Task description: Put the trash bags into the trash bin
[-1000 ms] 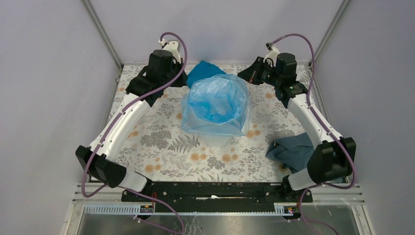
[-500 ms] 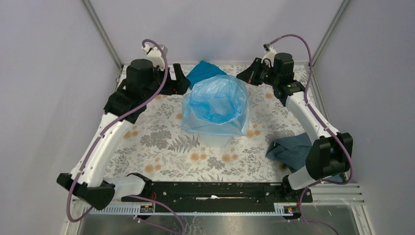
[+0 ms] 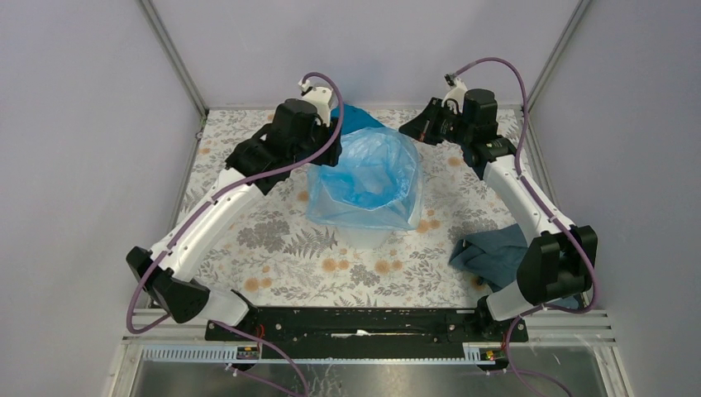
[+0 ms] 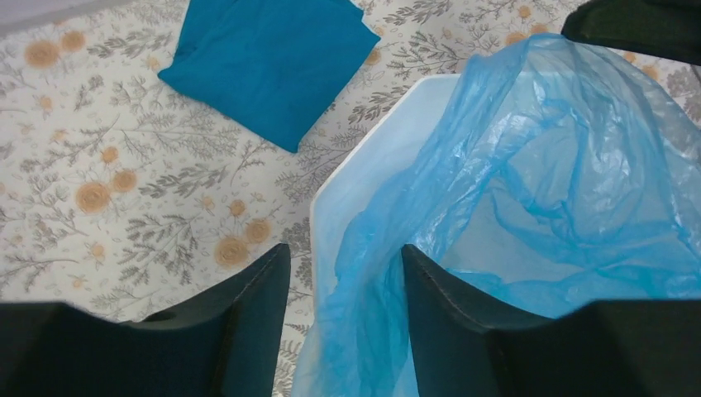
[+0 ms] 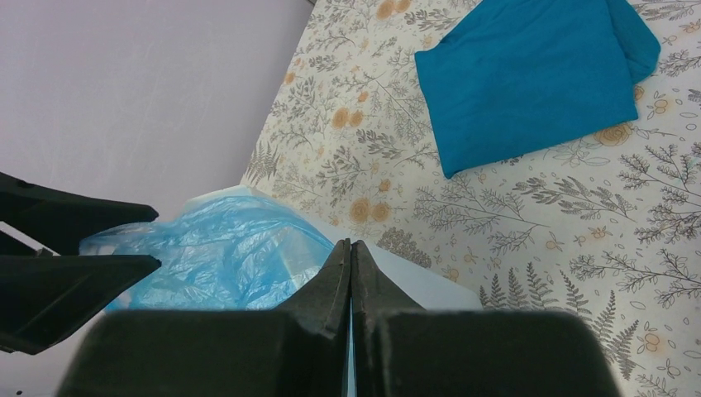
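Note:
The light-blue trash bag (image 3: 368, 169) lines the white trash bin (image 3: 364, 237) at mid-table, with its film draped over the rim. My left gripper (image 3: 320, 155) is at the bin's back-left rim. In the left wrist view it (image 4: 345, 269) is open, and its fingers straddle the bag's edge (image 4: 388, 248) and the bin's rim (image 4: 364, 141). My right gripper (image 3: 410, 128) is at the back-right rim. In the right wrist view it (image 5: 350, 248) is shut, the bag (image 5: 223, 248) runs up to its tips, and a light-blue sliver shows between the fingers.
A folded teal-blue cloth (image 3: 351, 116) lies behind the bin, also in the left wrist view (image 4: 273, 58) and the right wrist view (image 5: 529, 74). A grey-blue cloth (image 3: 496, 252) lies at the front right near the right arm's base. Walls enclose the floral table (image 3: 273, 240).
My left arm swung out to the left, then came back right to the bin's back-left rim. My right arm, the bag and the bin have stayed put.

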Controlling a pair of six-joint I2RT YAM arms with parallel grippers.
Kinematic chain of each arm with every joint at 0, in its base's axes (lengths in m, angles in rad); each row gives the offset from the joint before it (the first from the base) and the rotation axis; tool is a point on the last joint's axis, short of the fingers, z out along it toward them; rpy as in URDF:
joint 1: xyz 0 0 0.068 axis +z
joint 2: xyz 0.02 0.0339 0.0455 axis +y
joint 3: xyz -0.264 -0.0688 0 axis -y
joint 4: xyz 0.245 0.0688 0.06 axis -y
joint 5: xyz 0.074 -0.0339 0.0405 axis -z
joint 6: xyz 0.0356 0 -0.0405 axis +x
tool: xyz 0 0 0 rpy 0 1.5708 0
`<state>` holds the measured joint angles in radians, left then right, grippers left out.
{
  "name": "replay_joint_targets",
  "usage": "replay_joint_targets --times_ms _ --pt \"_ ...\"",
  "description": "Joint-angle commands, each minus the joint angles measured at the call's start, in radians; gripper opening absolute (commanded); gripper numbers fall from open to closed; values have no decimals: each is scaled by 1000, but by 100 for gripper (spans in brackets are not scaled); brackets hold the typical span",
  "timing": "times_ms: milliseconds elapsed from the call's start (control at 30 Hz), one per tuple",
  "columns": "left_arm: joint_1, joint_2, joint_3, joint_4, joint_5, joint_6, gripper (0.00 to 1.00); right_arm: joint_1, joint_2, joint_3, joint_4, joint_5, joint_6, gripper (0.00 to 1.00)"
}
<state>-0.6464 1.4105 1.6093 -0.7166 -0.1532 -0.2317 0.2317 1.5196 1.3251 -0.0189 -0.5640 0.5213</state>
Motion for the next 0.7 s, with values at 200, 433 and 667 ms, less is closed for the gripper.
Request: replay_joint_targets --times_ms 200,433,667 --pt "135 26 117 17 140 -132 3 -7 -23 55 3 6 -13 0" --pt "237 128 154 68 304 -190 6 -9 21 76 11 13 3 0" --pt "270 132 45 138 378 -210 9 -16 31 102 -59 -56 6 0"
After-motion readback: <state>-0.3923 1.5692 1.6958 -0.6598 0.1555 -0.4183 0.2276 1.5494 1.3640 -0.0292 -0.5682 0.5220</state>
